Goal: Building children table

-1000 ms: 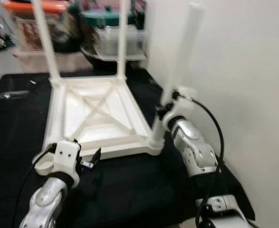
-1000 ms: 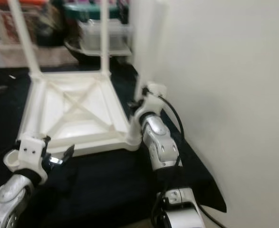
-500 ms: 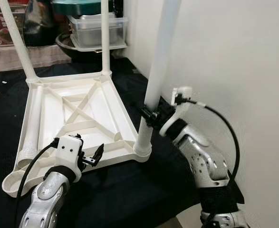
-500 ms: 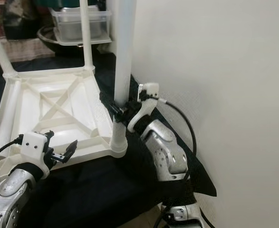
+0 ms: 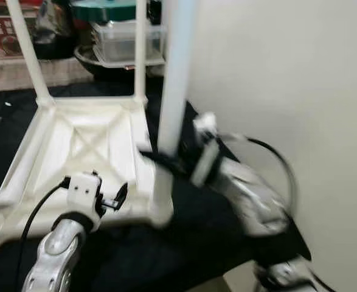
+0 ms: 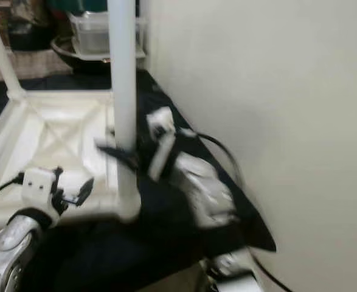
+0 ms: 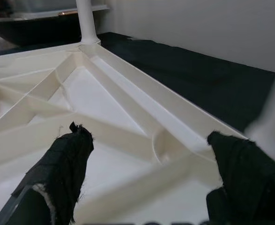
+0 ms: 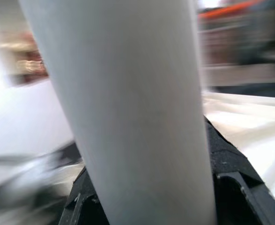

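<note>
While the upside-down tabletop (image 5: 81,146) already had two far legs (image 5: 26,52) standing, the right gripper (image 5: 169,159) was clamped on a third leg (image 5: 173,79) at its near right corner. The left gripper (image 5: 112,202) hung spread apart over the near edge, so one leg was probably left.

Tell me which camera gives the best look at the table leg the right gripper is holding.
The left eye view: it shows the white leg standing upright in the near right corner of the upturned tabletop, with the right gripper clamped low on it. The right eye view is similar but blurrier. The right wrist view has just a close, blurred stretch of it.
</note>
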Robot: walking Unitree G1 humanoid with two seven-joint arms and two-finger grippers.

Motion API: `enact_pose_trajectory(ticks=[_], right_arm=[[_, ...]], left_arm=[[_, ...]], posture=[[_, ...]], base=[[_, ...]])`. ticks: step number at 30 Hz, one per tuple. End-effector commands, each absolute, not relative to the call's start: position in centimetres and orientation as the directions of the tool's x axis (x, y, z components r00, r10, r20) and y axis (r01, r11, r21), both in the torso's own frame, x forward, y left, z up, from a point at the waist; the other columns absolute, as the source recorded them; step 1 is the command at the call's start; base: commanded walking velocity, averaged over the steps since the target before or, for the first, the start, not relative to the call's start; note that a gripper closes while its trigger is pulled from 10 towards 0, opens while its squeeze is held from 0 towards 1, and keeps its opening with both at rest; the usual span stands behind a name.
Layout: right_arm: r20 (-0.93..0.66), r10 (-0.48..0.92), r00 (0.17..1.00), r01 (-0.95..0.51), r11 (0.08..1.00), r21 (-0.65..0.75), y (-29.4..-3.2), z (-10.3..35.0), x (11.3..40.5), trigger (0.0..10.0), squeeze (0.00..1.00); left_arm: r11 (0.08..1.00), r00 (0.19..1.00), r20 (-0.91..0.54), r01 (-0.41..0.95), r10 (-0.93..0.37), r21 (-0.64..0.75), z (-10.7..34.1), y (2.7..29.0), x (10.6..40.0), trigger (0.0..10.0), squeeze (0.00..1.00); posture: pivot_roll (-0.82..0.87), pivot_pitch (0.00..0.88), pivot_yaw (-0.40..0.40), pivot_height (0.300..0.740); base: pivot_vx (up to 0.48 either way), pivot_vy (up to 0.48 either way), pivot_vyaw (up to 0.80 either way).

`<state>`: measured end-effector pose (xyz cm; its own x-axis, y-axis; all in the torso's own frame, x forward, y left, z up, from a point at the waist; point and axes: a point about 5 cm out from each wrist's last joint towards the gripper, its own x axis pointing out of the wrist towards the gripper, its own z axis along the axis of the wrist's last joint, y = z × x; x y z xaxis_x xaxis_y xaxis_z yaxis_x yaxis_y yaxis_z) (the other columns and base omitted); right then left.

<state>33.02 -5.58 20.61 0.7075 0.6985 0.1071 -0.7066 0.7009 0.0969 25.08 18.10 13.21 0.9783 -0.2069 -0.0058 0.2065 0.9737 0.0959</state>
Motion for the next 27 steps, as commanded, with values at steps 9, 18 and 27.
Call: enact_pose_trajectory(ticks=[9,18,27], right_arm=[[-0.226,0.136,0.965,-0.108,0.986,0.129,-11.5,14.3,32.9,10.0,0.0],[0.099,0.866,0.49,-0.868,0.473,0.154,-6.6,20.5,30.7,10.0,0.0],[0.086,0.984,0.156,-0.979,0.142,0.147,-7.6,20.3,29.0,3.9,0.0]], left_arm=[[0.972,0.977,-0.019,0.215,-0.215,0.089,13.0,18.1,25.0,10.0,0.0],[0.972,0.975,-0.018,0.221,-0.22,0.086,13.0,18.1,24.9,10.0,0.0],[0.973,0.977,-0.016,0.213,-0.213,0.088,13.0,18.2,24.9,10.0,0.0]], posture=[[0.09,0.0,-0.075,0.74],[0.09,0.0,-0.08,0.74],[0.12,0.0,-0.106,0.74]], base=[[0.0,0.0,0.0],[0.0,0.0,0.0],[0.0,0.0,0.0]])
